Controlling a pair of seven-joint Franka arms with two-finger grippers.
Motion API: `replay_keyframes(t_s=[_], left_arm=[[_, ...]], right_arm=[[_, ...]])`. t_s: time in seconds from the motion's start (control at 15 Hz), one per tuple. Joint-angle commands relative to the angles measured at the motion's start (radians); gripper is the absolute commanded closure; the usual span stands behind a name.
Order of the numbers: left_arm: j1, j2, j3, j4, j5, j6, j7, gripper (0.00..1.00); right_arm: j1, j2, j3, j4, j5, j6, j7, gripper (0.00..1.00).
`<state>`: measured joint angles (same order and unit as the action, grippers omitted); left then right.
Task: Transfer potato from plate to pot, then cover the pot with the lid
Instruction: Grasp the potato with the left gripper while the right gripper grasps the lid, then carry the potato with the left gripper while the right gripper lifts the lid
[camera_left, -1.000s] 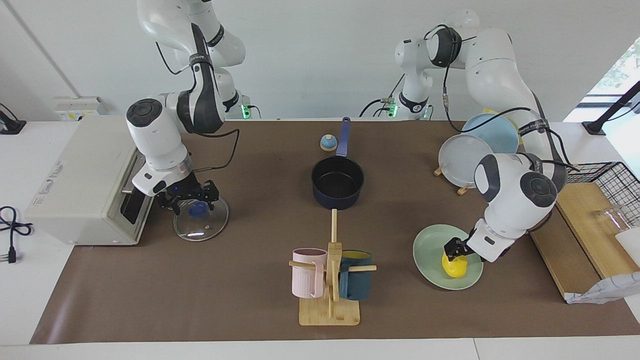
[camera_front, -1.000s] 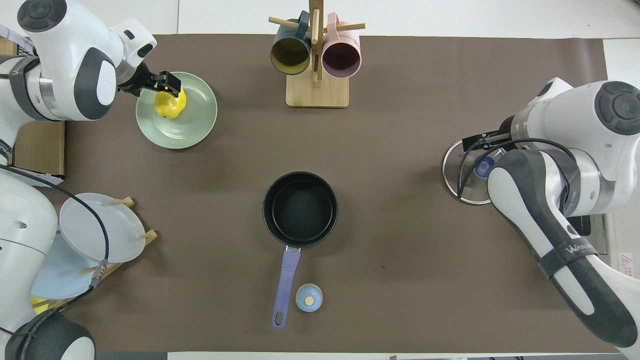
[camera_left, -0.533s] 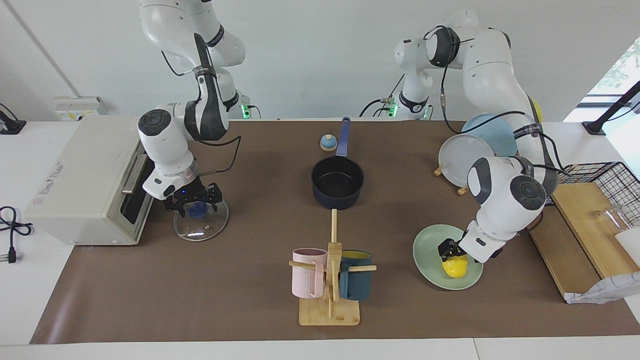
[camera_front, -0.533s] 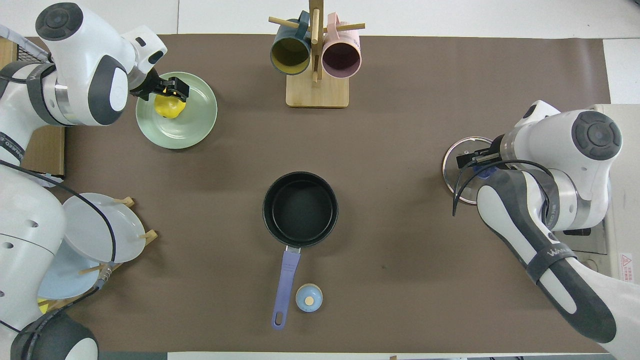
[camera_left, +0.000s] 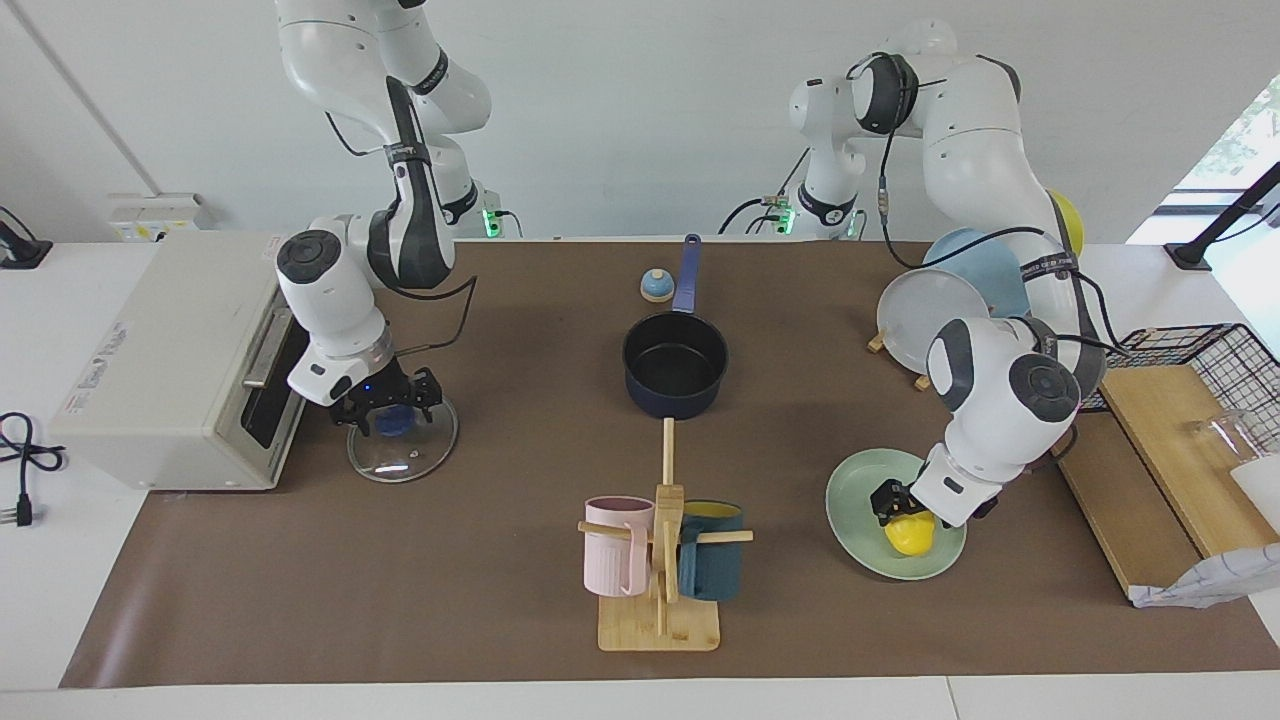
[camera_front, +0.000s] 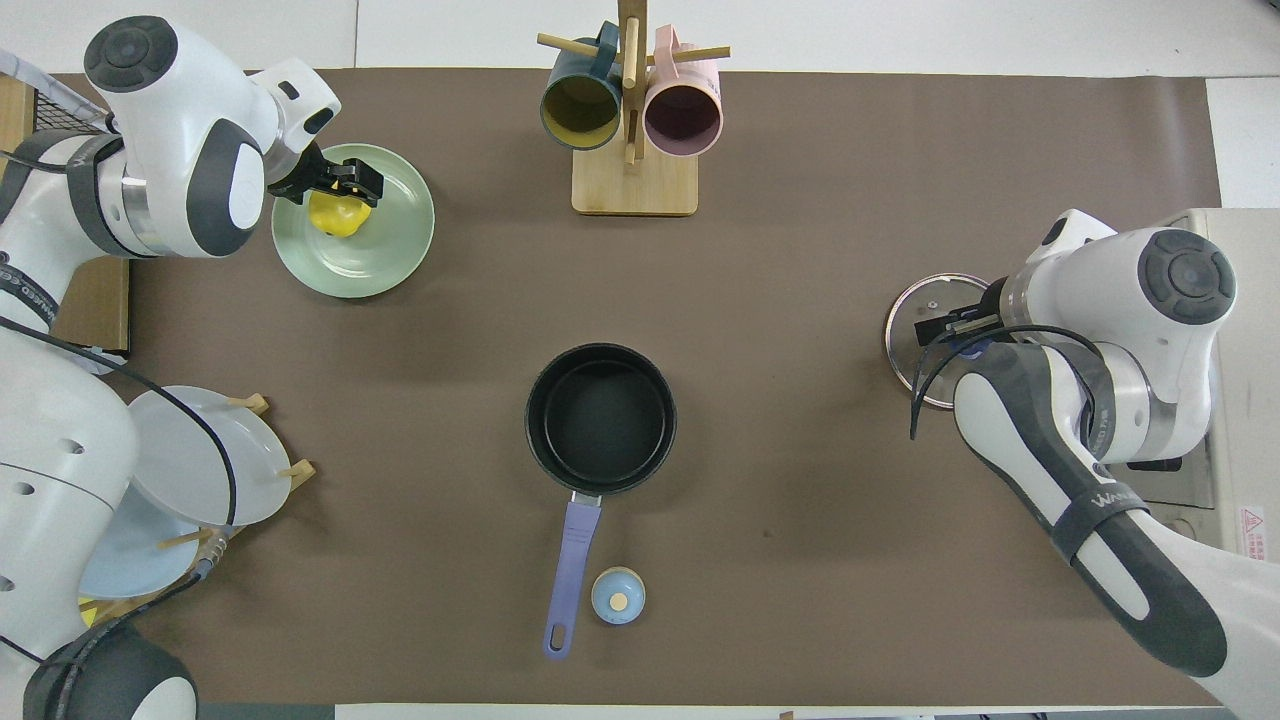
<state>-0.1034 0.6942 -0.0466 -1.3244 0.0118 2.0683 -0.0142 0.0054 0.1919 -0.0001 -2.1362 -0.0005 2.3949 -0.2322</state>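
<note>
The yellow potato (camera_left: 912, 538) lies on the mint-green plate (camera_left: 858, 482) toward the left arm's end of the table. My left gripper (camera_left: 893, 503) is down on the potato's top; it also shows in the overhead view (camera_front: 350, 185) over the potato (camera_front: 338, 215) and the plate (camera_front: 385, 250). The navy pot (camera_left: 675, 355) stands empty mid-table, its handle pointing toward the robots. The glass lid (camera_left: 415, 460) lies flat toward the right arm's end. My right gripper (camera_left: 385, 410) is low over its blue knob, open, a finger on each side.
A wooden mug tree (camera_left: 660, 560) with a pink and a dark blue mug stands farther from the robots than the pot. A small bell (camera_left: 655, 286) sits beside the pot's handle. A white oven (camera_left: 160, 360) is beside the lid. A plate rack (camera_left: 935, 315) and wooden board (camera_left: 1170, 470) flank the green plate.
My left gripper has sunk lower onto the potato. My right gripper has come down toward the lid's knob.
</note>
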Motion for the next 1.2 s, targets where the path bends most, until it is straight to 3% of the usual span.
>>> replay_keyframes(t_s=[0.0, 0.13, 0.2, 0.33, 0.4, 0.47, 0.53, 0.67, 0.73, 0.93, 1.13], left_arm=[[-0.013, -0.038, 0.014, -0.029, 0.014, -0.013, -0.013, 1.0], [-0.01, -0.076, 0.011, -0.016, -0.001, -0.063, -0.021, 1.0], [-0.007, -0.128, 0.01, -0.019, -0.033, -0.086, -0.041, 1.0], [-0.01, -0.247, 0.011, -0.033, -0.111, -0.205, -0.093, 1.0], [-0.015, -0.301, 0.005, -0.033, -0.118, -0.274, -0.139, 1.0], [-0.025, -0.349, -0.001, -0.038, -0.122, -0.331, -0.189, 1.0], [-0.053, -0.399, -0.002, -0.062, -0.133, -0.38, -0.241, 1.0], [-0.149, -0.54, -0.004, -0.215, -0.156, -0.381, -0.372, 1.0], [-0.201, -0.592, -0.004, -0.292, -0.162, -0.346, -0.419, 1.0], [-0.382, -0.711, -0.004, -0.561, -0.162, -0.109, -0.553, 1.0], [-0.499, -0.696, -0.002, -0.69, -0.161, 0.074, -0.631, 1.0]], right_arm=[[-0.01, -0.008, 0.008, -0.019, 0.022, 0.013, -0.033, 0.08], [-0.009, -0.009, 0.009, -0.019, 0.022, 0.006, -0.033, 0.23], [-0.008, -0.009, 0.009, -0.019, 0.022, 0.003, -0.033, 0.36], [-0.004, -0.011, 0.009, -0.011, 0.022, -0.022, -0.035, 0.74], [-0.001, -0.012, 0.009, 0.008, 0.022, -0.069, -0.033, 0.87], [0.002, -0.012, 0.009, 0.042, 0.022, -0.118, -0.033, 0.93], [0.004, -0.014, 0.011, 0.103, 0.02, -0.197, -0.033, 0.93], [0.021, -0.012, 0.015, 0.244, 0.022, -0.371, -0.027, 0.94], [0.027, -0.015, 0.019, 0.301, 0.022, -0.446, -0.027, 1.0], [0.03, -0.028, 0.066, 0.445, 0.022, -0.642, 0.002, 1.0], [0.031, -0.041, 0.129, 0.516, 0.022, -0.74, 0.075, 1.0]])
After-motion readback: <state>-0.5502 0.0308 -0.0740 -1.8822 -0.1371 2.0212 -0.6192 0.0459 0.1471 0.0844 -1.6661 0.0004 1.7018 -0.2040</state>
